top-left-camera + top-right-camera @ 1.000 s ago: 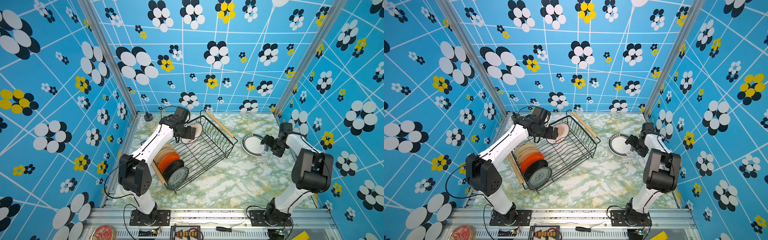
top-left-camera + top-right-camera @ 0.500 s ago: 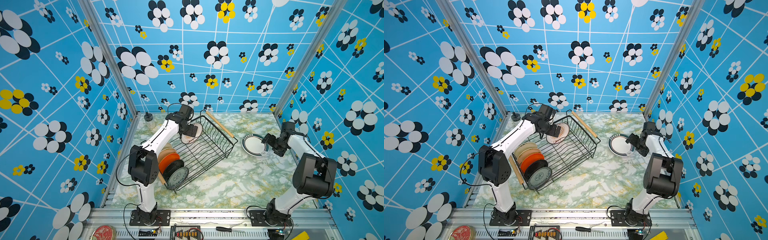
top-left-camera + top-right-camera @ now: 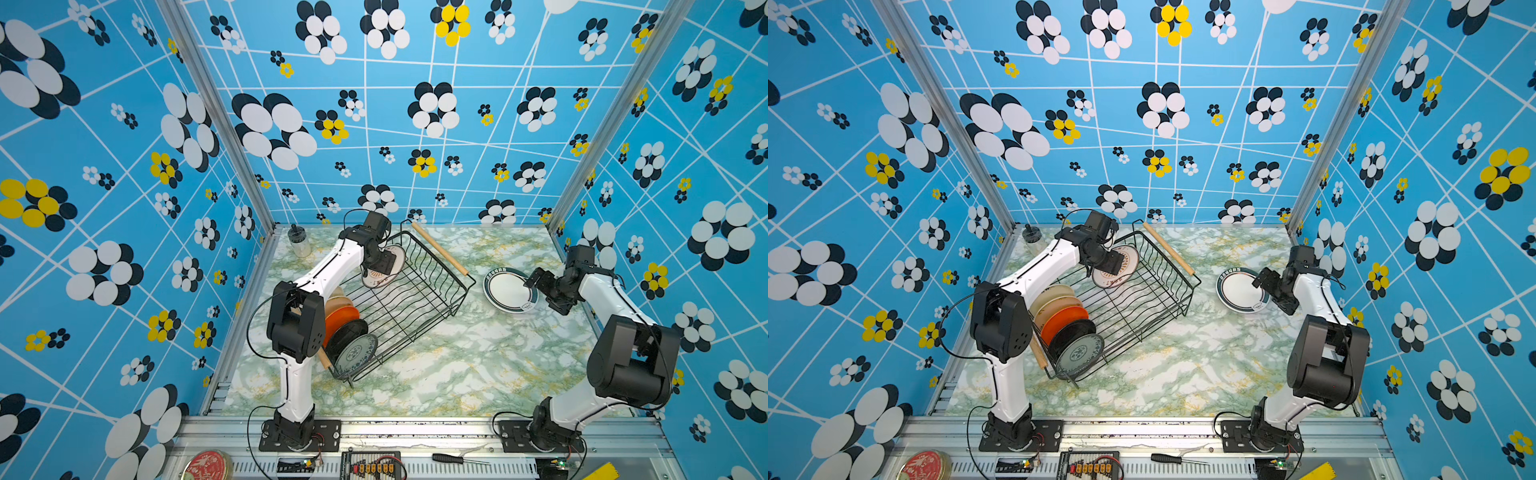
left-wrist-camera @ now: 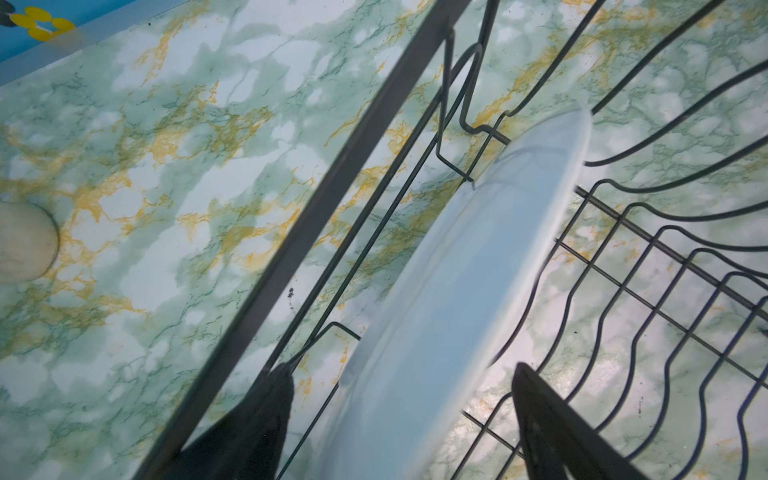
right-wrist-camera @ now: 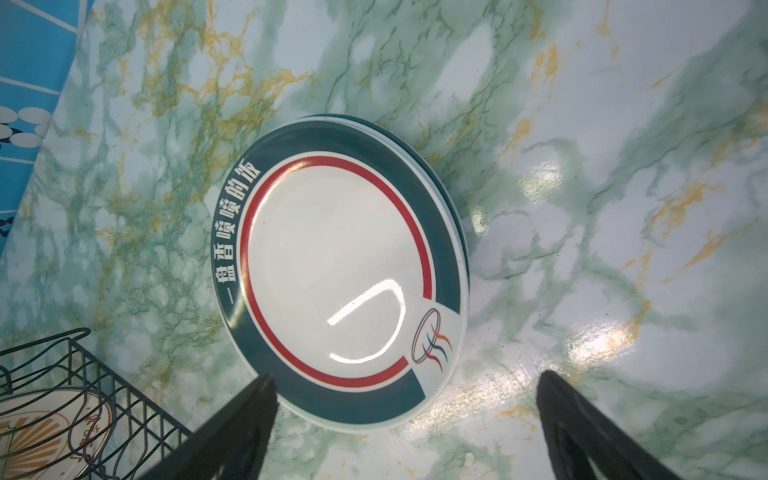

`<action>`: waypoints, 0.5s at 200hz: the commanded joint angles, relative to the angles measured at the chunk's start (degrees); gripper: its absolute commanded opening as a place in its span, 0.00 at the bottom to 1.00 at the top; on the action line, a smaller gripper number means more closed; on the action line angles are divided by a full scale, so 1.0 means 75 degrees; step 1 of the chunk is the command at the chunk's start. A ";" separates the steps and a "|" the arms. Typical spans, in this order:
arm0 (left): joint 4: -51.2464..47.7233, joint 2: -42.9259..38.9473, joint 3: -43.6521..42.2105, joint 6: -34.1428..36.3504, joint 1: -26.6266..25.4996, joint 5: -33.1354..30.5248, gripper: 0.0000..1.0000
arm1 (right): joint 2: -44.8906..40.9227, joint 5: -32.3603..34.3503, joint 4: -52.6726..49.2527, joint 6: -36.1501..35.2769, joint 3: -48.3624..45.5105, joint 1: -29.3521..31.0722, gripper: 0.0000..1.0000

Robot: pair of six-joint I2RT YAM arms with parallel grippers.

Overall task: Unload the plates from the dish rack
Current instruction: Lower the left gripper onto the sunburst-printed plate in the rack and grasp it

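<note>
Left wrist view: straddles white plate [image 4: 478,270] in dish rack [image 4: 332,187], left gripper [image 4: 403,370] jaws apart, seemingly for edge pinch; right gripper [image 5: 407,376] spread empty by unloaded dark-rimmed plate [image 5: 340,257]

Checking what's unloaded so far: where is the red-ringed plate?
In both top views the red-ringed plate lies face up outside the dish rack, to its right, beside the right hand.

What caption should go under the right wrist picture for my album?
Open right gripper hovers by a white plate with a dark rim lying on the marble table, near the dish rack.
</note>
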 commanded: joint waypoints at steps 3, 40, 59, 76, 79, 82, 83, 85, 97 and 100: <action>0.0243 0.0173 0.0149 0.0291 0.0035 0.0109 0.74 | -0.0279 -0.0103 -0.0081 -0.0140 -0.0145 -0.0087 0.99; 0.0387 0.0265 0.0088 0.0481 0.0031 0.0210 0.69 | -0.0398 -0.0150 -0.0077 -0.0190 -0.0212 -0.0145 0.99; 0.0349 0.0366 0.0137 0.0537 0.0045 0.0176 0.61 | -0.0484 -0.0161 -0.0084 -0.0197 -0.0252 -0.0174 0.99; 0.0335 0.0419 0.0135 0.0578 0.0042 0.0139 0.55 | -0.0557 -0.0173 -0.0105 -0.0196 -0.0265 -0.0198 0.99; 0.0324 0.0434 0.0130 0.0580 0.0046 0.0115 0.53 | -0.0561 -0.0173 -0.0112 -0.0201 -0.0265 -0.0198 0.99; 0.0323 0.0425 0.0136 0.0575 0.0046 0.0109 0.52 | -0.0573 -0.0173 -0.0115 -0.0201 -0.0265 -0.0207 0.99; 0.0317 0.0428 0.0133 0.0579 0.0046 0.0108 0.52 | -0.0580 -0.0173 -0.0123 -0.0201 -0.0265 -0.0208 0.99; 0.0318 0.0436 0.0139 0.0583 0.0046 0.0108 0.51 | -0.0585 -0.0173 -0.0121 -0.0199 -0.0265 -0.0209 0.99; 0.0311 0.0442 0.0119 0.0607 0.0040 0.0086 0.48 | -0.0633 -0.0185 -0.0140 -0.0213 -0.0264 -0.0221 0.99; 0.0312 0.0443 0.0113 0.0607 0.0040 0.0076 0.47 | -0.0650 -0.0185 -0.0149 -0.0213 -0.0266 -0.0221 0.99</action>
